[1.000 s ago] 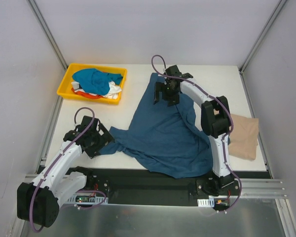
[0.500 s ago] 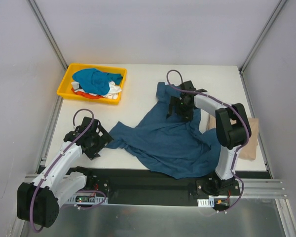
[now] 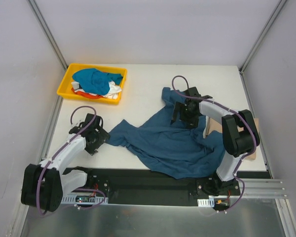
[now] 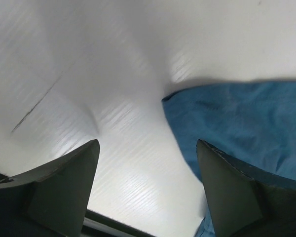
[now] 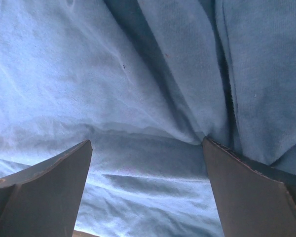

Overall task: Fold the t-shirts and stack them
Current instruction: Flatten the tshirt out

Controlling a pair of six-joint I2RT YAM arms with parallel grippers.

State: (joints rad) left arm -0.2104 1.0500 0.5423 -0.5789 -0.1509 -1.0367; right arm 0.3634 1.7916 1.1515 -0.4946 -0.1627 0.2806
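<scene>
The large dark teal-blue t-shirt (image 3: 163, 143) lies crumpled across the middle of the table. My left gripper (image 3: 95, 140) is open and empty, low over the table by the shirt's left corner. In the left wrist view (image 4: 148, 148) the cloth (image 4: 246, 123) reaches its right finger. My right gripper (image 3: 180, 111) is open above the shirt's far bunched part. In the right wrist view (image 5: 148, 148) only wrinkled blue cloth (image 5: 138, 98) shows between the jaws. The tan-beige t-shirt (image 3: 212, 126) lies at the right, mostly hidden by my right arm.
A yellow tray (image 3: 64, 88) at the back left holds a bright blue shirt (image 3: 93, 79) on top of white and orange-red ones. Metal frame posts and white walls close in the table on three sides. A black rail runs along the near edge.
My right gripper has moved nearer and to the right, and the shirt's far part has come with it and bunched up. My left gripper has stayed about where it was.
</scene>
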